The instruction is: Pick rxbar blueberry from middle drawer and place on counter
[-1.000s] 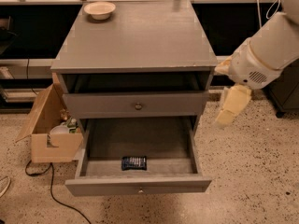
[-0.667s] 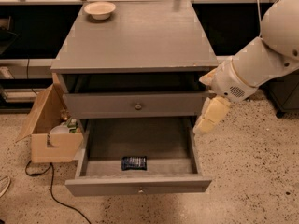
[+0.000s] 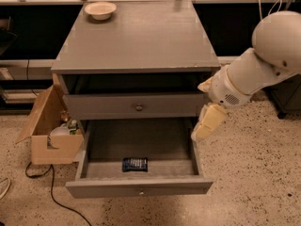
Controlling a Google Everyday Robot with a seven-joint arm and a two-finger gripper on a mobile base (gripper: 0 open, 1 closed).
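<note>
The rxbar blueberry (image 3: 135, 164), a dark navy wrapper, lies flat near the front of the open middle drawer (image 3: 139, 187). The drawer is pulled out below a shut drawer front with a brass knob (image 3: 139, 108). The counter (image 3: 141, 36) is the grey cabinet top above. My gripper (image 3: 207, 124) hangs from the white arm at the drawer's right side, above its right wall, right of and above the bar. It holds nothing that I can see.
A cream bowl (image 3: 100, 10) sits on the counter's back left corner. An open cardboard box (image 3: 51, 131) with items stands on the floor left of the cabinet, with a black cable (image 3: 51, 192) trailing beside it. Speckled floor lies to the right.
The arm and gripper have moved left, from beside the cabinet's right side to over the open drawer's right wall. The bar and drawer have not moved.
</note>
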